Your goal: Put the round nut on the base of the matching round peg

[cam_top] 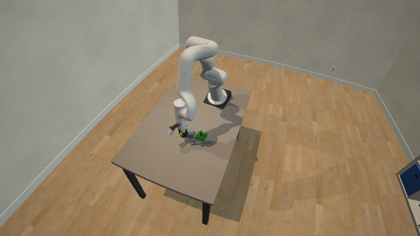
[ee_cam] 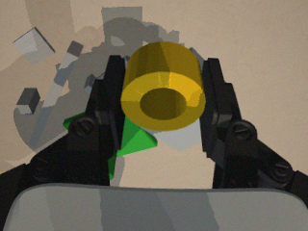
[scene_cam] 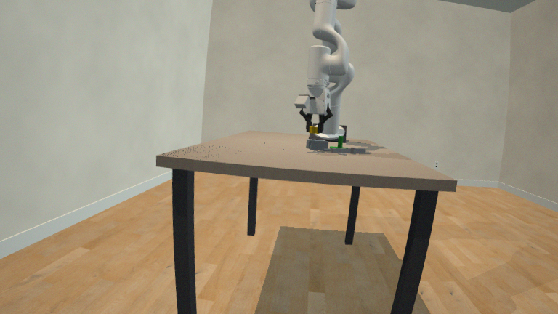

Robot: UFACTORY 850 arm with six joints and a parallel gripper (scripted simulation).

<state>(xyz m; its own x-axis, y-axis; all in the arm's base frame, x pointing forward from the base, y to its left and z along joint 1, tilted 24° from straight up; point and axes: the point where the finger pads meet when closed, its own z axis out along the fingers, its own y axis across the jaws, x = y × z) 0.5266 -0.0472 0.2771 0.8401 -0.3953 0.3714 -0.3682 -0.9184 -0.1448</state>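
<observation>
My gripper point(ee_cam: 163, 77) is shut on the round nut point(ee_cam: 164, 87), a yellow hollow cylinder held upright between the two black fingers. In the exterior view the nut point(scene_cam: 313, 129) hangs a little above the table, over a grey block point(scene_cam: 317, 143). A green base with an upright peg point(cam_top: 201, 135) stands on the table just to the right of my gripper point(cam_top: 182, 133) in the top view. It also shows in the exterior view point(scene_cam: 339, 141) and, partly hidden by the fingers, in the wrist view point(ee_cam: 135, 138).
Several grey pieces point(cam_top: 198, 142) lie on the table around the green base, in front of it and below my gripper; they also show in the exterior view point(scene_cam: 349, 150). The arm's black mount point(cam_top: 217, 99) is at the far end of the table.
</observation>
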